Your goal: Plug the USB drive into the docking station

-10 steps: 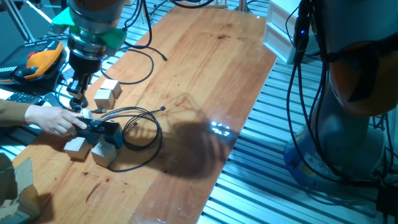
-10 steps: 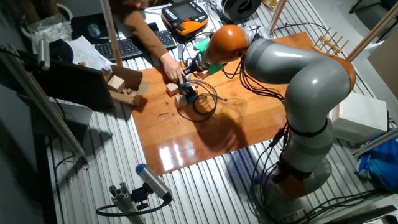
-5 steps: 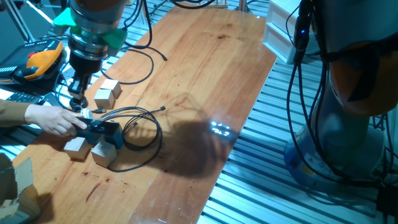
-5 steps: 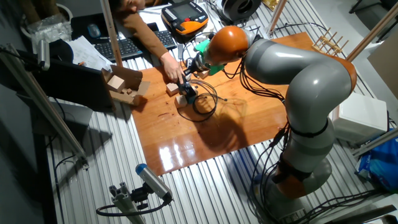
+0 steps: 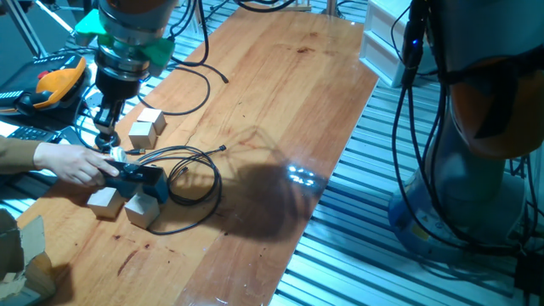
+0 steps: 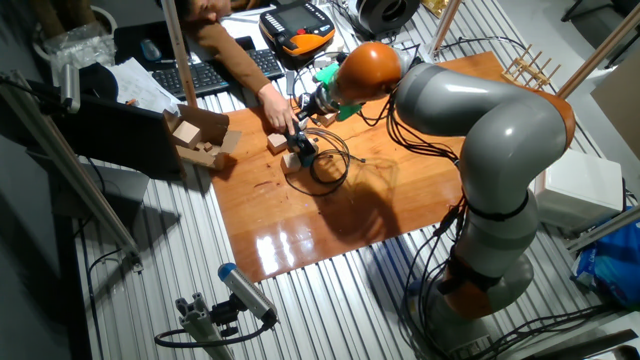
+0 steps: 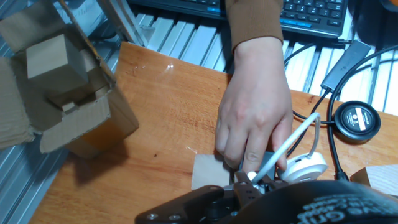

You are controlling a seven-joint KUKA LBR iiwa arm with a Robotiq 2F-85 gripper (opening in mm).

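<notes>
Hand view, lower centre: a person's hand (image 7: 255,124) covers the docking station (image 5: 136,178); jaws state unclear. Insertion seems pending, needing port alignment.

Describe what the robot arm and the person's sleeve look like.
The robot arm is bulky, with rounded grey segments, orange joint caps and black cables along its base. A green collar sits above the dark slim two-finger gripper. The person's hand comes from a brown long sleeve.

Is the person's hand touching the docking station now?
Touching. In one fixed view the person's hand lies on the end of the docking station, with no gap between them. The hand view shows the fingers pressed down there too.
</notes>
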